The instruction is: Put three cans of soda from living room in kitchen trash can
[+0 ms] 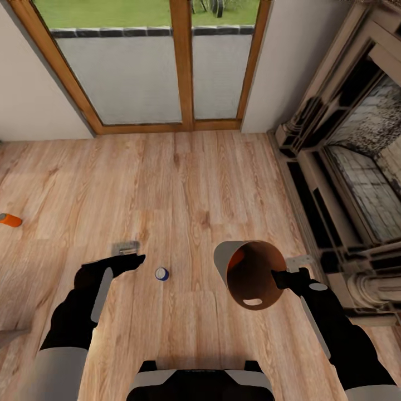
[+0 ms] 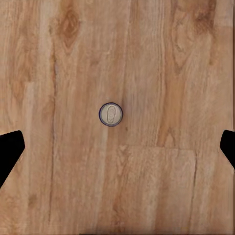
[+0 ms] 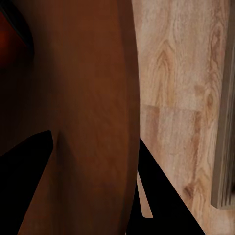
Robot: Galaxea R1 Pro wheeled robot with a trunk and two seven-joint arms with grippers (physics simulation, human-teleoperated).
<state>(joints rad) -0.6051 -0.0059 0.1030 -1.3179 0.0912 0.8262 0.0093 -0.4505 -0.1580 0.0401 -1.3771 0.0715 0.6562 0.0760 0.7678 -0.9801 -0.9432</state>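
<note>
The dark blue can [image 1: 161, 273] stands upright on the wood floor [image 1: 184, 184], its silver top facing up, between the robot's two arms and just beside the left gripper [image 1: 129, 257]. From the left wrist camera the can [image 2: 110, 114] lies centred between the two black fingers [image 2: 10, 149], which are spread wide apart and touch nothing. The right gripper [image 1: 284, 277] is clenched on the rim of the trash can [image 1: 250, 273], held tilted above the floor, with something orange [image 1: 236, 259] inside. Another orange can [image 1: 9, 220] lies far left on the floor.

Left arm: extended forward, left gripper [image 1: 129, 257] jaws spread wide, empty | Right arm: extended forward, right gripper [image 1: 280, 277] jaws clamped on bin [image 1: 252, 273] rim
</note>
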